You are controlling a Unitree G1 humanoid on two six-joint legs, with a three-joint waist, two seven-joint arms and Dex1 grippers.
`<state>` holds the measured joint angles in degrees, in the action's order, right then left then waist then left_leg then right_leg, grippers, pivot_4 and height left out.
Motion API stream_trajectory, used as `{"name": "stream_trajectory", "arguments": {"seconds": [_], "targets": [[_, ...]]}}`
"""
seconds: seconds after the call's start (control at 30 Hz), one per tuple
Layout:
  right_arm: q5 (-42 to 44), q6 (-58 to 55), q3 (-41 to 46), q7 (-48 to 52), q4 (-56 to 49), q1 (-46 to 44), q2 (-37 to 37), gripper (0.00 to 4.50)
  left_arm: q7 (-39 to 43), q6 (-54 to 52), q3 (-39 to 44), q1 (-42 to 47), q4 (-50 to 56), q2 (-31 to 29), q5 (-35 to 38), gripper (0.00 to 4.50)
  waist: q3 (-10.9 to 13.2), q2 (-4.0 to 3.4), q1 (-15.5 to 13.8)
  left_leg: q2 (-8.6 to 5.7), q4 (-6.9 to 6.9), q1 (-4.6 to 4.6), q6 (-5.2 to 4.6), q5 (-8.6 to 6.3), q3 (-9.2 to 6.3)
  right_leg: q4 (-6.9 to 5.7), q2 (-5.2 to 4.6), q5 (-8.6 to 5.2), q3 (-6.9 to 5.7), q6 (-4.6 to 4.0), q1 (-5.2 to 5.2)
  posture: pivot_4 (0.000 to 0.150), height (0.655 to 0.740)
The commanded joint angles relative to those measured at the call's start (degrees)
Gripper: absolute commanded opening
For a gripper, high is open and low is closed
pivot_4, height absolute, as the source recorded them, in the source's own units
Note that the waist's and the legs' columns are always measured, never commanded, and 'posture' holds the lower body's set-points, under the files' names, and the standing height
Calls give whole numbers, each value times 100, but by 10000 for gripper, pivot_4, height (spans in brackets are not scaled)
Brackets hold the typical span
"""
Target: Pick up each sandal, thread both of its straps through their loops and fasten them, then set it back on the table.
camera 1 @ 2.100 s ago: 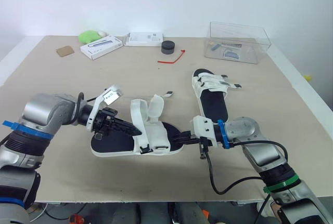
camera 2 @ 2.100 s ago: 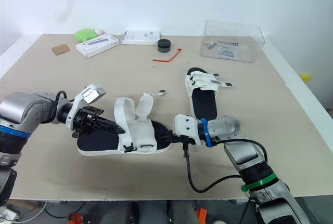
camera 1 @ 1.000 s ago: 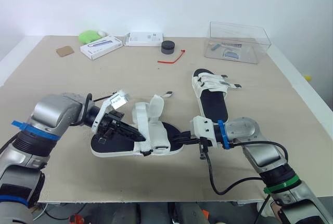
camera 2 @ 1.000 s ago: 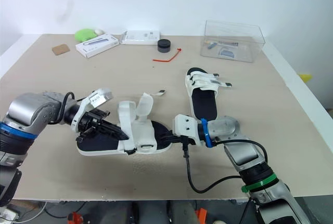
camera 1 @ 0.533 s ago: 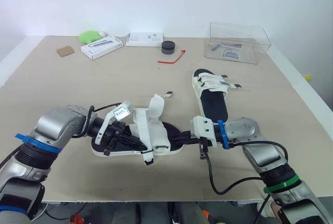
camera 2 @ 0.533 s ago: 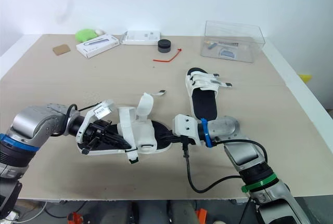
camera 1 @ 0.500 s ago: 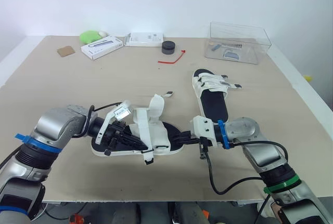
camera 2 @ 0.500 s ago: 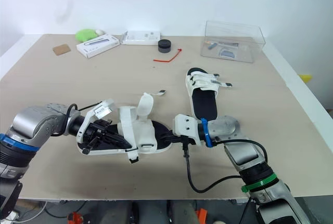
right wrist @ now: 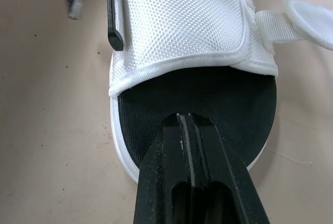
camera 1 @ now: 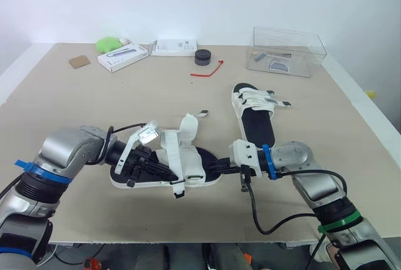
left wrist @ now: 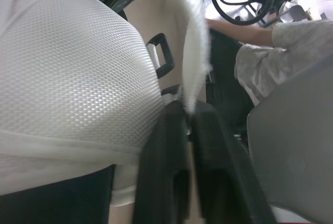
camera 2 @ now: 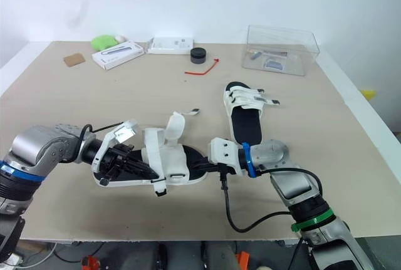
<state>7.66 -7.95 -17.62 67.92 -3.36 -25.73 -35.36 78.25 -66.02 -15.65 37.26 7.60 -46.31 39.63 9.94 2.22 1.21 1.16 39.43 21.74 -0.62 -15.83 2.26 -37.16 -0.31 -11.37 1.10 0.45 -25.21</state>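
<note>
Nearest us, the near sandal, white mesh over a black sole, lies flat on the beige table, a little left of centre. Its long axis runs left to right, and the strapped end points right.

Our left gripper reaches in from the left over the bare black footbed. Its two black fingers are pressed onto a thin white strap of this sandal, pinching it edge-on between them. The strap's dark tip hangs over the sandal's near edge. A second white strap stands curled upright on the sandal's far side.

Our right gripper comes in from the right. Its jaws are pressed together on the sole's rounded right end, just short of the mesh upper.

Farther back and to the right lies the far sandal, of the same make. Its long axis runs near to far, with the strapped end pointing far.

Beyond it we see a thin red tie and a small black round cap. A clear plastic box stands at the far right. At the far left lie two flat white boxes, a green lump and a brown square
</note>
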Motion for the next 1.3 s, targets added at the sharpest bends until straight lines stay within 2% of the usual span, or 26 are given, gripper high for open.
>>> {"name": "stream_trajectory", "arguments": {"seconds": [0.03,0.17,0.23,0.47,0.6,0.67,0.73,0.8,0.93,1.1,1.3], "targets": [[-44,35,-35,59,47,-47,-17,0,26,121,121,26,204,-111,74,19756,0,0,0,0,0,0,0,0,0,0,-1,0,0,0,0,1500,7400],[-52,57,-42,81,77,-59,-14,0,174,159,268,39,288,-289,224,39864,0,0,0,0,1,-1,0,1,0,-1,0,2,0,0,1,1500,7400],[-53,59,-44,93,79,-60,-15,0,231,193,459,92,286,-441,311,44419,0,0,0,0,1,-2,0,1,0,-2,0,2,0,-1,1,1500,7400],[-44,86,-35,148,94,-53,-55,0,410,-609,1431,203,183,-1104,1183,44419,1,0,2,2,-1,-1,0,1,0,-2,3,-1,-2,-2,-3,1500,7400],[-42,126,-34,198,139,-59,-79,0,418,-1459,2136,-662,830,-1577,2182,44419,1,-2,26,3,-2,-1,-5,-5,6,-2,0,-8,2,2,-5,1500,7400],[-40,150,-27,217,150,-50,-91,0,298,-1585,2301,-966,1075,-1639,2442,44419,1,0,15,3,-4,-2,-4,-8,6,-3,-7,-16,1,5,-4,1500,7400],[-46,177,-40,241,201,-85,-75,0,-233,-1238,2609,-2314,1928,-1275,2403,44419,-5,-8,11,4,-2,-1,-2,-8,-2,-3,-8,-18,0,4,-1,1500,7400],[-44,178,-51,246,222,-107,-65,0,-962,-776,2768,-3164,2392,-718,2173,44419,-12,-38,21,3,-7,-16,11,-17,15,-3,-37,-20,10,0,2,1500,7400],[-37,187,-65,274,200,-90,-70,0,-1887,282,2501,-3733,2732,53,1352,44419,-19,28,-29,6,0,-17,28,-8,-18,-13,-36,-14,-10,-22,12,1500,7400],[-34,200,-66,295,205,-90,-89,0,-2216,1409,2008,-4106,2785,305,491,44419,-17,21,-21,9,-3,-36,29,16,-10,-12,-25,-8,-6,-50,21,1500,7400],[-32,184,-63,307,176,-88,-94,0,-2465,2207,1704,-4250,2654,608,10,44419,-17,22,-18,11,-4,-36,27,19,-3,-12,-6,-5,-2,-48,20,1500,7400]]}}
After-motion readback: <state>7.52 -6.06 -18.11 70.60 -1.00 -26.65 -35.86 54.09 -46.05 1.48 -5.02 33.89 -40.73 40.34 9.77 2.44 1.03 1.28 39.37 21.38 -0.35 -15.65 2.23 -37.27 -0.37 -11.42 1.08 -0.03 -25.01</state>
